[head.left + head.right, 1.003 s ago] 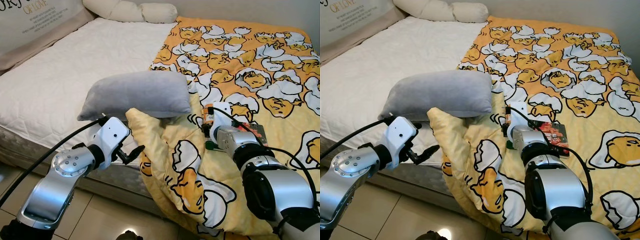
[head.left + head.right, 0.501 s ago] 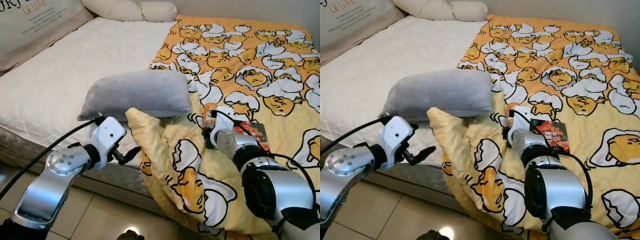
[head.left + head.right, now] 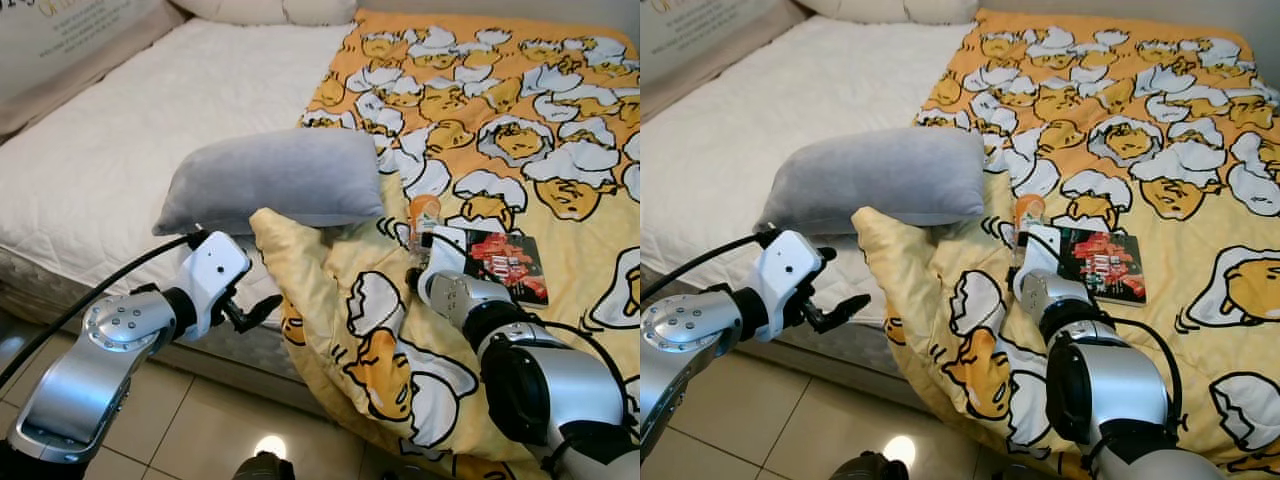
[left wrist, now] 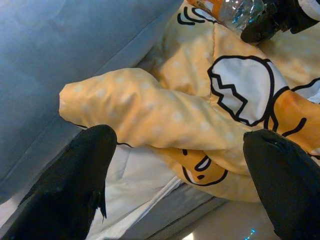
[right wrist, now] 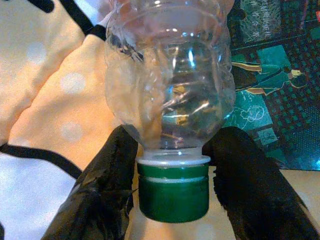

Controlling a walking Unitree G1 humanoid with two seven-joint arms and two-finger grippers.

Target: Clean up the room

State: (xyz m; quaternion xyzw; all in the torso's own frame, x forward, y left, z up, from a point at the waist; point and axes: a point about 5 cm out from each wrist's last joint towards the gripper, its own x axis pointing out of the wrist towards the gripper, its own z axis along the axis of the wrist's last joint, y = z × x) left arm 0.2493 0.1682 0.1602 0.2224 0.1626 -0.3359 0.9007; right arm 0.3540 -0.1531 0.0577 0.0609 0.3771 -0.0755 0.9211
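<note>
The bed [image 3: 120, 150] carries a white quilted mattress cover, exposed on the robot's left half. A yellow blanket [image 3: 520, 120] printed with egg characters covers the right half; its near edge is bunched and hangs over the bed's front toward the tiled floor [image 3: 200, 430]. A grey pillow [image 3: 270, 180] lies on the white cover, touching the bunched blanket fold. On the blanket lie a dark book [image 3: 508, 265] and, just beside it, a clear plastic bottle [image 3: 424, 215] with an orange label.
</note>
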